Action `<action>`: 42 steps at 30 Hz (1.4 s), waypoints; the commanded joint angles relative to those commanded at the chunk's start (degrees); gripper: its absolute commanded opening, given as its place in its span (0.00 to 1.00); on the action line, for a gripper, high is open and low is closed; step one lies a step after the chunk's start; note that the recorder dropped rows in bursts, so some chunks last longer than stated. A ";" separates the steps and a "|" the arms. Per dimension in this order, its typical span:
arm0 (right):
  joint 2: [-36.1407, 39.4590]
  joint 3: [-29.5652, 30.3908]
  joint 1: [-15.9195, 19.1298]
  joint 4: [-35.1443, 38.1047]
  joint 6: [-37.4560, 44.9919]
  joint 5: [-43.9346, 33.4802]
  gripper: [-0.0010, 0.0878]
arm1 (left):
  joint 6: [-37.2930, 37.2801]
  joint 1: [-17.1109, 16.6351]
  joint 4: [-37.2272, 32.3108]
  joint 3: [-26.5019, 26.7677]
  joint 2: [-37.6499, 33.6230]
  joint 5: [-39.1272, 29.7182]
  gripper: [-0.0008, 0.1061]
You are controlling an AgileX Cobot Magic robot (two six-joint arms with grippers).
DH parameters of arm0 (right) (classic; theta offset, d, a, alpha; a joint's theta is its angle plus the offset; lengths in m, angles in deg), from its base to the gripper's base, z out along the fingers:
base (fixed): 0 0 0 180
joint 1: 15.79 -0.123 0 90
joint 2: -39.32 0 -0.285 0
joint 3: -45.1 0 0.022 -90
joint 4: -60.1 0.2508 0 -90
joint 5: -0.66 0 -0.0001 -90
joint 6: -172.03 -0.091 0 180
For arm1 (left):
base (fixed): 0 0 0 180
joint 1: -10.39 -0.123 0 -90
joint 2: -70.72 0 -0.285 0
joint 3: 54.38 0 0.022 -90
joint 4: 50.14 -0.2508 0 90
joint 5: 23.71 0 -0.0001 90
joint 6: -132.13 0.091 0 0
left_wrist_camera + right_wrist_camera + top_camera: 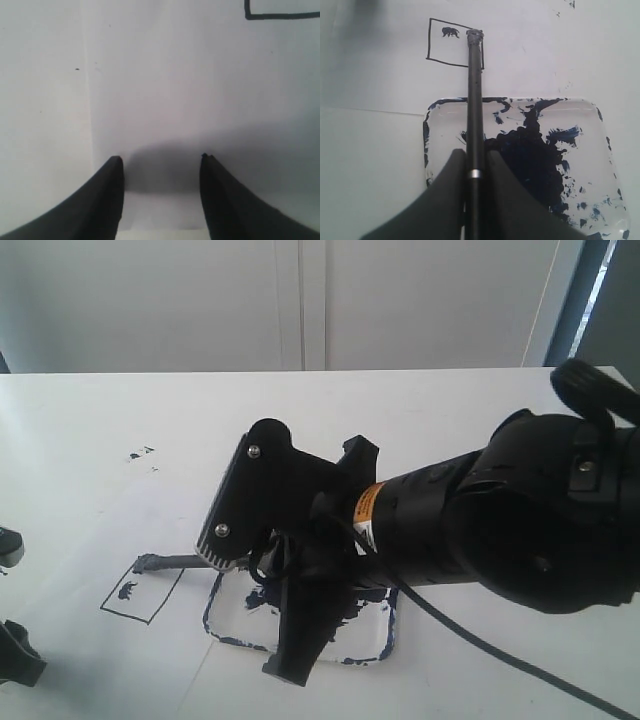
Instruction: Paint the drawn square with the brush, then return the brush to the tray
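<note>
White table [420,400] with a paper sheet [375,65] on it; my right gripper [475,155] is clamped on the brush [475,90], whose shaft crosses the tray [445,125] rim, tip at a corner of the drawn square [449,47]. That square has one small dark blot and is otherwise blank. My left gripper [161,159] hangs parted and empty over the paper, near the square.

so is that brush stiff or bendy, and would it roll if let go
Probably stiff: the brush runs dead straight from the right tool out to the drawn square. Its round, thin shaft would likely roll on the paper.
</note>
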State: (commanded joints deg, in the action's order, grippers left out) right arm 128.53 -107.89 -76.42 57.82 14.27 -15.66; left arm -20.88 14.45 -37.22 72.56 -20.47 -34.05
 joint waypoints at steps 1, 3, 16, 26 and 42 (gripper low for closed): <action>0.00 0.00 0.00 0.11 0.00 0.12 0.01 | 0.00 0.00 0.00 0.00 0.00 0.00 0.49; 0.00 0.00 0.00 0.11 0.00 0.12 0.01 | -0.12 0.00 0.00 0.00 0.00 -0.01 0.49; 0.00 0.00 0.00 1.78 0.00 -0.82 0.01 | -0.10 0.00 0.10 0.00 0.00 0.12 0.49; 0.00 0.00 -0.55 2.69 0.55 -1.59 0.01 | -0.10 0.00 0.10 0.00 0.00 0.48 0.49; 0.00 0.00 -5.00 2.70 1.15 -2.43 0.01 | -0.15 0.00 0.10 0.00 0.00 0.60 0.49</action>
State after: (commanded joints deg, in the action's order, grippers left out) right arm 128.53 -107.89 -81.42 60.52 15.42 -18.09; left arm -21.03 14.45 -37.12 72.56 -20.47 -33.45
